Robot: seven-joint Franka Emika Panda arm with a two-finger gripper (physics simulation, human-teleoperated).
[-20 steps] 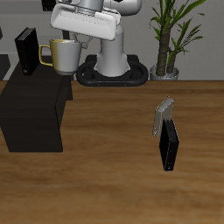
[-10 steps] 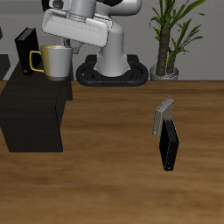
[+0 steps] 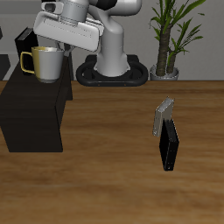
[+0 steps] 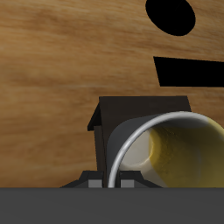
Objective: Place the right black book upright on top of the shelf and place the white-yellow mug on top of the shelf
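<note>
The white-yellow mug [image 3: 45,63] hangs upright over the shelf [image 3: 33,109], handle at nine o'clock. The gripper [image 3: 58,44] holds its rim. The wrist view best shows its yellowish inside [image 4: 179,149].

Mug over the shelf, right black book already upright on top.
You had the white-yellow mug [image 3: 48,63] upright above the shelf [image 3: 33,109], its yellow handle [image 3: 28,61] pointing outward and its yellowish inside facing the wrist camera [image 4: 175,149]; whether it touched the flat black top was unclear. The right black book [image 3: 24,41] stood upright just behind it on the shelf.
</note>
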